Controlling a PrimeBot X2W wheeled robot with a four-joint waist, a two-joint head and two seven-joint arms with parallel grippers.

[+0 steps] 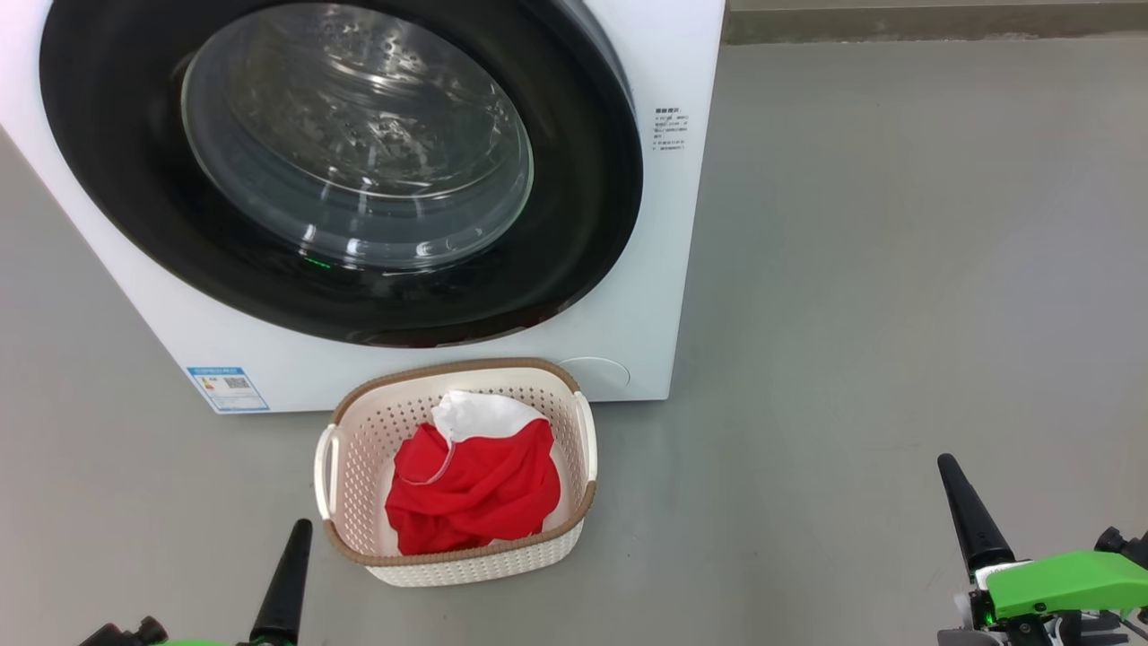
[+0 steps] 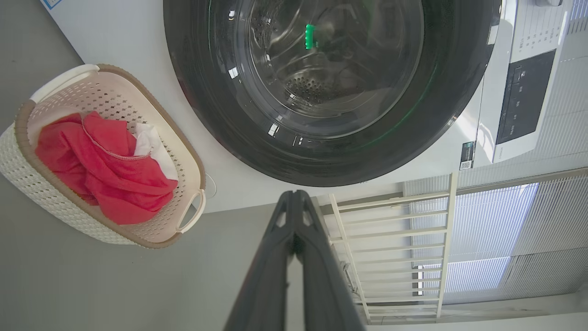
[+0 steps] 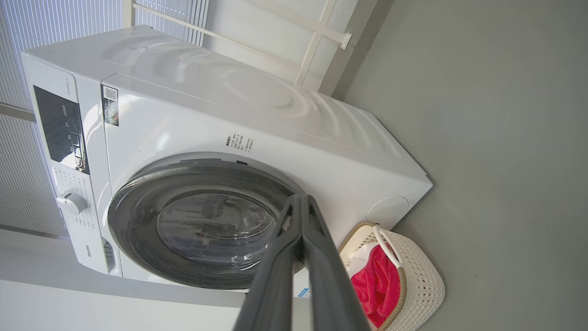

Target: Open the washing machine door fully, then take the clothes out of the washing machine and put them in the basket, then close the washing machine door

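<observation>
Red clothes (image 1: 473,489) sit in the basket (image 1: 466,366) — washing machine door (image 1: 583,179) closed, left pincer (image 1: 299,531) and right pincer (image 1: 949,468) pinched together, empty.

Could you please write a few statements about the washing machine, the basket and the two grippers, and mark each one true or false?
1. The washing machine door is closed against the washing machine. True.
2. The clothes lie inside the drum. False: they lie in the basket.
3. The left gripper holds red fabric. False: its fingers are pressed together with nothing between them.
4. The basket stands on the floor just in front of the washing machine. True.
5. The right gripper is wide open. False: it is shut and holds nothing.
</observation>
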